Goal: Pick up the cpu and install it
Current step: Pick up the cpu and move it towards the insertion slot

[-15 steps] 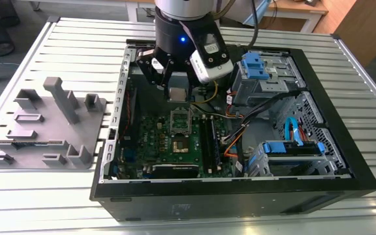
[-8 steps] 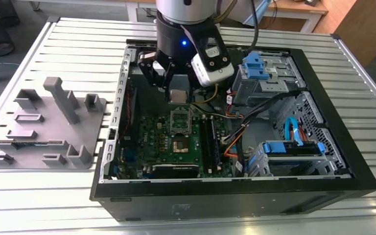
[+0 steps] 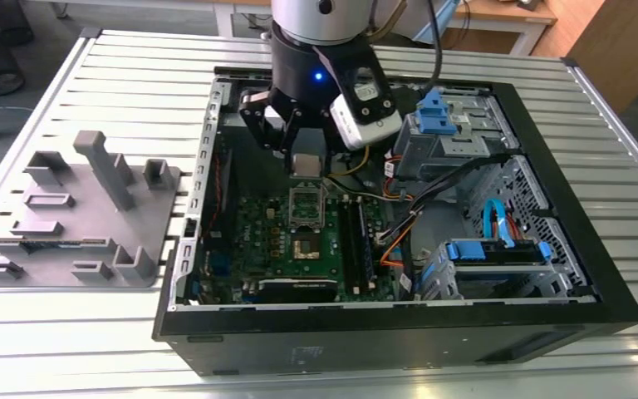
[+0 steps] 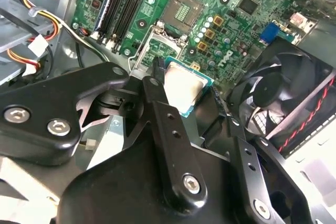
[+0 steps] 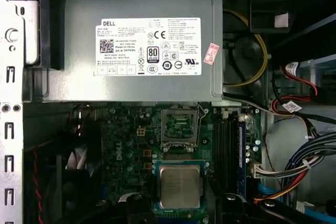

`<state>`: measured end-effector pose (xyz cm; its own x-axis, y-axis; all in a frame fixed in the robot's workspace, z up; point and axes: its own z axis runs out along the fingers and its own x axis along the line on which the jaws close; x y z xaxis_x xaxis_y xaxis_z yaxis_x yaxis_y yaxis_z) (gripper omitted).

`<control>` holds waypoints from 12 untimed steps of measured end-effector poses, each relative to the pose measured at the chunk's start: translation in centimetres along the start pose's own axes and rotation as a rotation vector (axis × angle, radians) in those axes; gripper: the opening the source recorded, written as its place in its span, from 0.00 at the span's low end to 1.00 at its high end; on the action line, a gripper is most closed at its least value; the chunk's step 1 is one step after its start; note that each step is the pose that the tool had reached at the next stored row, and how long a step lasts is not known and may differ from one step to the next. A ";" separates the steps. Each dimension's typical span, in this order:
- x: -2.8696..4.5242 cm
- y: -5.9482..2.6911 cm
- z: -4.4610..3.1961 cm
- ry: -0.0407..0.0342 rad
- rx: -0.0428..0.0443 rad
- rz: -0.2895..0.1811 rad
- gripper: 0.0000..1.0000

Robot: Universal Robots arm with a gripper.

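The cpu (image 3: 308,164) is a small square chip with a shiny silver top, and it hangs above the green motherboard (image 3: 325,241) inside the open computer case (image 3: 408,332). My gripper (image 3: 308,169) is shut on it, with one black finger on each of two opposite edges. In both wrist views the cpu (image 4: 185,85) (image 5: 180,184) shows between the fingers (image 4: 156,85) (image 5: 134,203). The open socket (image 5: 178,125) (image 4: 185,6) lies on the board a little way from the chip, its metal bracket flipped up.
A grey fixture plate (image 3: 64,216) with upright blocks lies at the exterior view's left of the case. Inside the case are the power supply (image 5: 131,45), memory sticks (image 5: 228,140), a black fan (image 4: 283,98), blue drive cages (image 3: 497,249) and loose cables (image 5: 294,103).
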<state>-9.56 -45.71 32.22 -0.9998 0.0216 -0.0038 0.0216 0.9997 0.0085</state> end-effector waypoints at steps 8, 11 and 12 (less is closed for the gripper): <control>0.00 -0.61 0.58 -0.0002 -0.0005 -0.005 0.47; -0.01 -0.62 0.58 0.0000 -0.0001 -0.006 0.47; -0.01 -0.62 0.58 0.0000 -0.0001 -0.006 0.47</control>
<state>-9.56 -46.33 31.64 -0.9999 0.0158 -0.0039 0.0157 0.9998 0.0086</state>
